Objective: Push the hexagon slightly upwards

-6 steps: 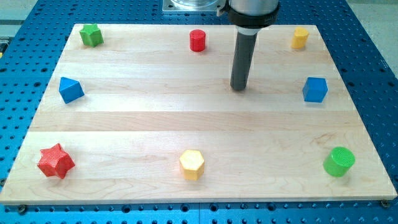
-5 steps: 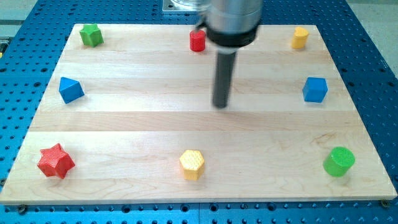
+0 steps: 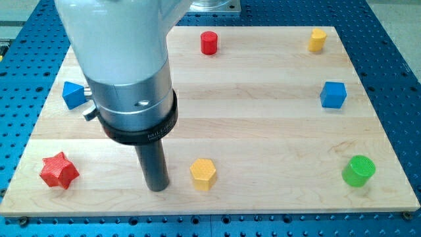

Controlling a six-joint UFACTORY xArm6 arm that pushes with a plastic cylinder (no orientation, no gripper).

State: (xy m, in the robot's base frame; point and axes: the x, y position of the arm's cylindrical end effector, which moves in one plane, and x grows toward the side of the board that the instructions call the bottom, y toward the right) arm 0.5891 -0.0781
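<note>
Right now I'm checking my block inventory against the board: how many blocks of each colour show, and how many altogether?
Red: 2, a star and a cylinder
Yellow: 2, a hexagon and a small block
Blue: 2, a cube and a wedge-like block
Green: 1, a cylinder
Total: 7 showing; the arm hides part of the board.

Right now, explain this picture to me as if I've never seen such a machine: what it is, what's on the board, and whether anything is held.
This is one camera picture looking down at a wooden board on a blue perforated table. The big grey cylinder is a robot arm ending in a dark rod. It has no gripper, so nothing is held; it only pushes. My tip rests on the board just to the view's left of the yellow hexagon, not touching it. Around the edges lie a red star, blue triangular block, red cylinder, small yellow block, blue cube and green cylinder.
</note>
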